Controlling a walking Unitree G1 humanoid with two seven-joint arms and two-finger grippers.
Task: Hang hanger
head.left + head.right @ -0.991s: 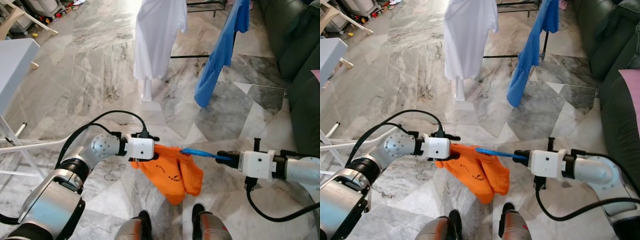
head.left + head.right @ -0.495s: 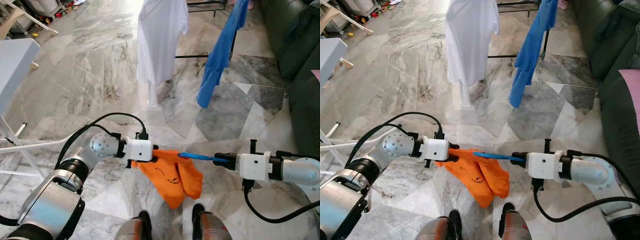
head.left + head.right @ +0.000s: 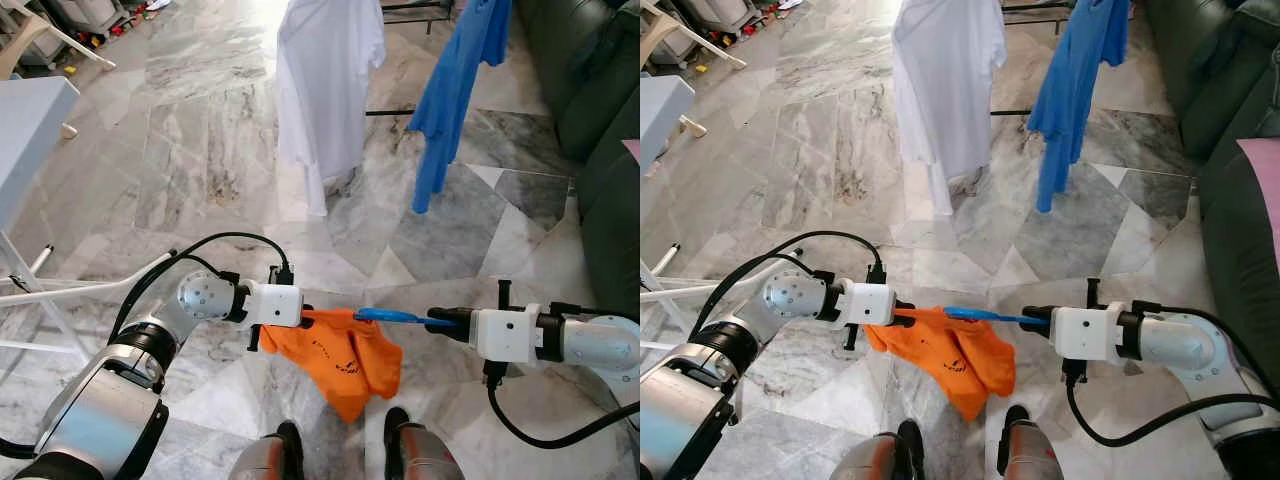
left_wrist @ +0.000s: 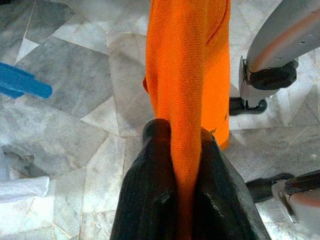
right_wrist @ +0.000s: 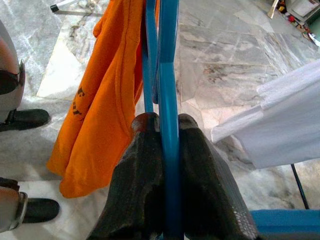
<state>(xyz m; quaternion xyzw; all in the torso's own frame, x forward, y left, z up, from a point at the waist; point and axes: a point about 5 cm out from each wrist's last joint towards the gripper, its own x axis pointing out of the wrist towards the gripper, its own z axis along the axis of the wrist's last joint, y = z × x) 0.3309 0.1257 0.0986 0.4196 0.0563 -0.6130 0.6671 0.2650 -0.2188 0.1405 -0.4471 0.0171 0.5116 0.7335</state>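
An orange shirt (image 3: 345,352) hangs between my two arms above the marble floor. My left gripper (image 3: 304,318) is shut on one edge of the shirt (image 4: 187,90), the cloth pinched between its black fingers (image 4: 150,200). My right gripper (image 3: 440,323) is shut on a blue plastic hanger (image 3: 395,317), whose far end reaches into the top of the shirt. In the right wrist view the hanger (image 5: 167,100) runs straight out between the fingers (image 5: 140,190) with the orange cloth (image 5: 100,115) draped beside it.
A white shirt (image 3: 325,90) and a blue shirt (image 3: 450,90) hang from a black rack at the back. A dark green sofa (image 3: 600,130) lines the right side. A white drying frame (image 3: 40,290) and a pale table (image 3: 30,130) stand at the left. My feet (image 3: 395,430) are below.
The hanging white and blue shirts have swung slightly further right. Both grippers keep their hold, and the orange shirt hangs slightly lower and more bunched.
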